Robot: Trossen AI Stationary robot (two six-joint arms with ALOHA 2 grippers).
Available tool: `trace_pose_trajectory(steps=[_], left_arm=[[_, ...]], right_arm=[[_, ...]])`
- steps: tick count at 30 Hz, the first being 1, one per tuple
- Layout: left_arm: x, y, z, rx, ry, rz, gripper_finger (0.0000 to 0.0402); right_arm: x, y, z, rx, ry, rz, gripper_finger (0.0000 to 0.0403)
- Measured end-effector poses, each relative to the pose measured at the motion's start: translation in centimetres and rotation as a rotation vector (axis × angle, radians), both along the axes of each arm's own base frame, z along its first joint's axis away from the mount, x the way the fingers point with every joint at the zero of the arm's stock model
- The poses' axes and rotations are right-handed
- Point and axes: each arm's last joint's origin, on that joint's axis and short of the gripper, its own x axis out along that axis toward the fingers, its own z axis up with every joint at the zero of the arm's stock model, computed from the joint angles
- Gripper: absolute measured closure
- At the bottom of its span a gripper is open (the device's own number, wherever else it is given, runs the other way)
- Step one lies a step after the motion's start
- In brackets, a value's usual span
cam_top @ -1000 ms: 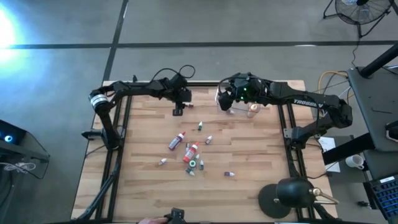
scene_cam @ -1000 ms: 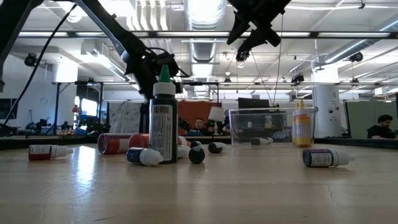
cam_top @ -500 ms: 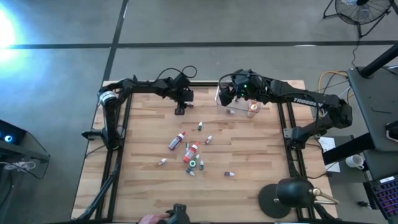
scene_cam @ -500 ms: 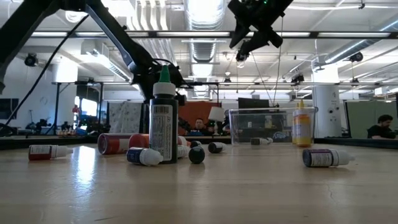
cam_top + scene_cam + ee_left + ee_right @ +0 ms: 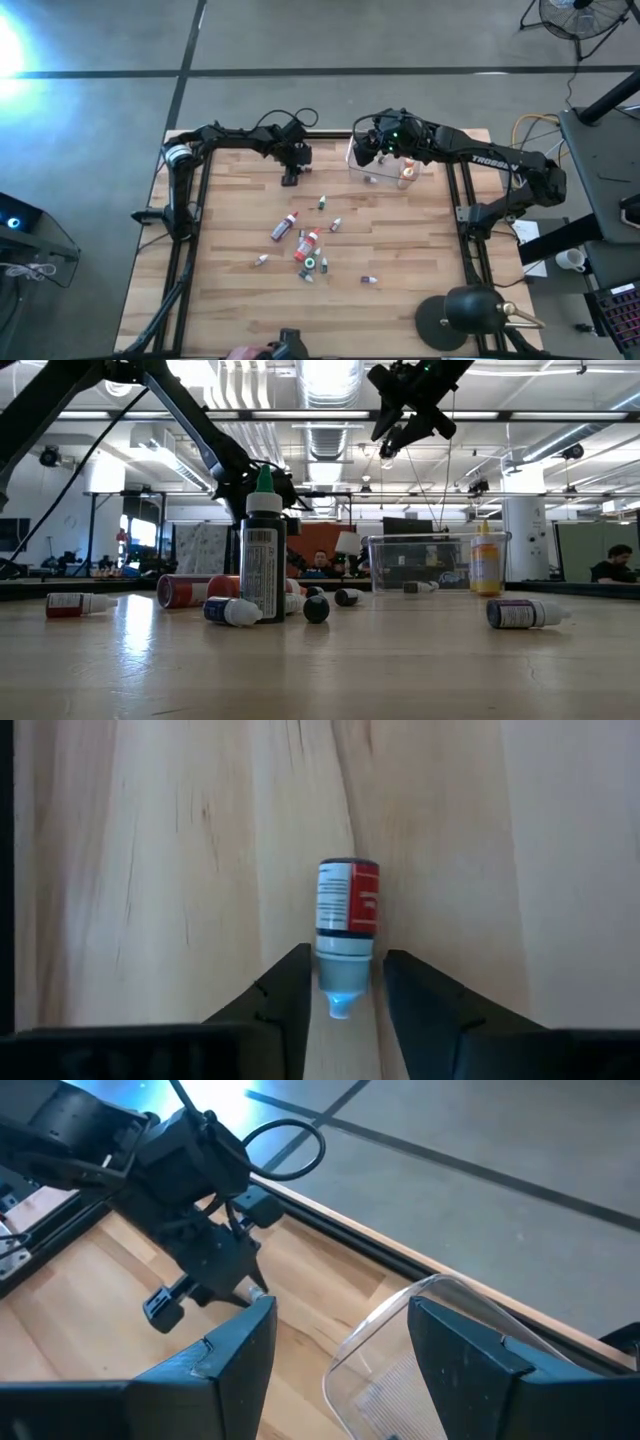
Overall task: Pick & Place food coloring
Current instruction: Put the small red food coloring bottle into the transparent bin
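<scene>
In the high view, the left gripper is seen in the upper middle of the frame, while loose food coloring bottles are scattered at centre. The right gripper is held over the clear box, upper right of centre.

In the low view, a green-capped bottle stands left of centre.

In the left wrist view, a red-labelled bottle lies on the table with its cap between the closing fingers: the pick step is judged still in progress, and a firm grip is called for next.

In the right wrist view, the right fingers are spread apart and empty.
</scene>
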Motion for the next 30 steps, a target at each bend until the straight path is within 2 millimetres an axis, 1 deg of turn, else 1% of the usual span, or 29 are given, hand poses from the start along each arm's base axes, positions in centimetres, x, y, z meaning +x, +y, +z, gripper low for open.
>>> trace_pose_trajectory(steps=[3,7,8,10,11,14,15,17,20,22,24,25,27,30], left_arm=[[0.1,-0.1,0.0,-0.014,-0.007,0.024,0.0328],[0.1,-0.3,0.2,-0.09,-0.037,0.088,0.0367],[0.1,-0.4,0.4,-0.106,-0.042,0.103,0.0374],[-0.1,-0.6,1.2,-0.121,-0.057,0.127,0.0377],[-0.2,-0.7,2.0,-0.113,-0.081,0.135,0.0377],[-0.5,-1.0,5.0,-0.117,-0.187,0.16,0.0377],[-0.6,-1.1,6.1,-0.127,-0.248,0.163,0.0376],[-0.6,-1.2,8.0,-0.204,-0.383,0.15,0.0372],[0.4,-1.6,10.9,-0.28,-0.622,0.096,0.0368],[1.2,-1.7,12.1,-0.262,-0.743,0.087,0.0367],[2.2,-1.7,12.5,-0.263,-0.826,0.072,0.0366],[2.8,-1.8,12.4,-0.284,-0.838,0.079,0.0366],[4.3,-1.8,12.2,-0.314,-0.844,0.076,0.0365],[6.4,-1.7,11.5,-0.348,-0.8,0.104,0.036]], right_arm=[[0.0,-0.1,0.0,-0.001,0.002,-0.001,0.0184],[0.0,-0.1,0.0,-0.003,0.004,0.0,0.0184],[0.0,-0.1,0.0,-0.003,0.005,0.0,0.0184],[0.0,-0.1,0.0,-0.003,0.005,0.0,0.0184],[0.0,-0.1,0.0,-0.003,0.005,0.0,0.0184],[-0.1,-0.1,0.0,-0.009,0.007,-0.008,0.0184],[-0.1,-0.1,0.0,-0.016,0.009,-0.017,0.0184],[-0.1,-0.1,0.0,-0.019,0.009,-0.02,0.0184],[-0.1,-0.3,0.1,-0.021,0.003,-0.025,0.0184],[0.0,-0.3,0.1,-0.026,-0.009,-0.027,0.0184],[0.1,-0.3,0.3,-0.035,-0.028,-0.029,0.0184],[0.1,-0.3,0.4,-0.04,-0.039,-0.03,0.0184],[0.2,-0.4,0.6,-0.047,-0.058,-0.031,0.0184],[0.2,-0.4,0.7,-0.051,-0.072,-0.032,0.0184]])
